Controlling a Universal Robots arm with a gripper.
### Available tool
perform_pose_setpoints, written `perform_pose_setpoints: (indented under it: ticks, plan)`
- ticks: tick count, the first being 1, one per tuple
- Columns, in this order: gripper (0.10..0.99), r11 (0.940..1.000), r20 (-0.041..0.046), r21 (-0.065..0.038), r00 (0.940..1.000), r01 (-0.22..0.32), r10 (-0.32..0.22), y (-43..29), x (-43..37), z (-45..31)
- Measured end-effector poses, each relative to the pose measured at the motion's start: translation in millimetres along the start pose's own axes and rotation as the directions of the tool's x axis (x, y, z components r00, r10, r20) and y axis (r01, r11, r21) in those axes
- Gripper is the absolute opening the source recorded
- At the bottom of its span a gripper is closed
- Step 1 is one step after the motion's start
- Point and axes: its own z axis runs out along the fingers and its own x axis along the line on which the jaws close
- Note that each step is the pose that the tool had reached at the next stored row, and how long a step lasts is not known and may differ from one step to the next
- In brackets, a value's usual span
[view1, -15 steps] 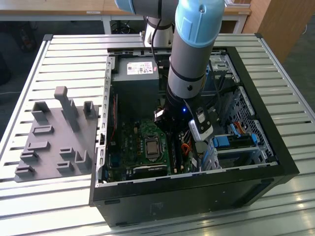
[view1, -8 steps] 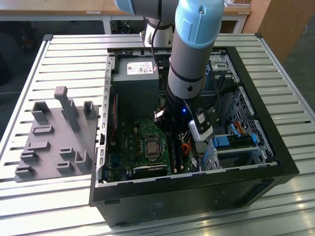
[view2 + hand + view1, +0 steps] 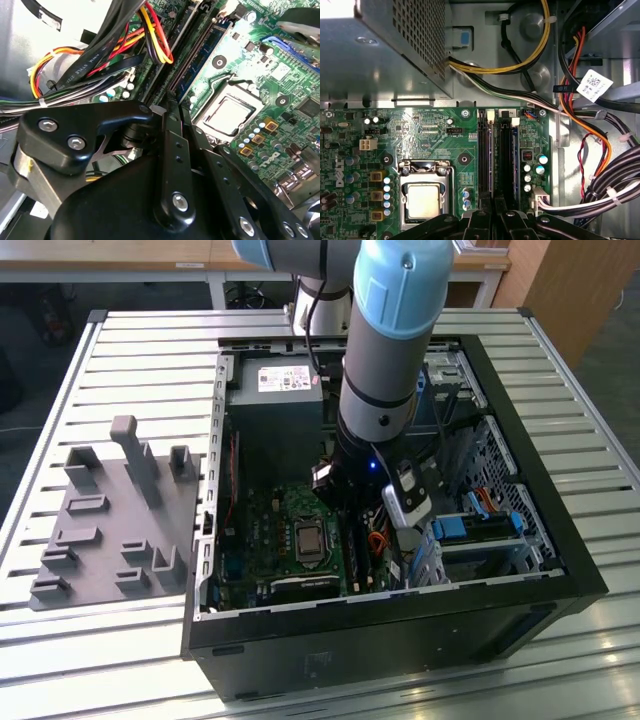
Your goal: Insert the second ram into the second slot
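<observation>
1 blue second ram (image 3: 514, 160) in slot, just beyond end effector (image 3: 492, 212)

Second ram (image 3: 514, 160) — blue (edge-on), slotted upright.

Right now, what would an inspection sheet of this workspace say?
surface: slatted metal table carrying an open PC case.
job's things: blue ram upright among the black slots on the green board; how deep it sits cannot be told.
clutter: grey moulded tray on the exterior view's left.
gripper: inside the case, at one end of the slots.
cables: coloured wire bundles beside the slots.
surroundings: wooden desk behind the table.
</observation>
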Motion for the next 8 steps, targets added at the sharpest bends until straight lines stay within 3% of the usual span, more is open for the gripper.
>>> perform_pose_setpoints:
  ticks: [8]
  plan:
    - [0.137,1.0000,-0.0001,0.000,1.0000,0.000,0.000,-0.1,0.0,2.0]
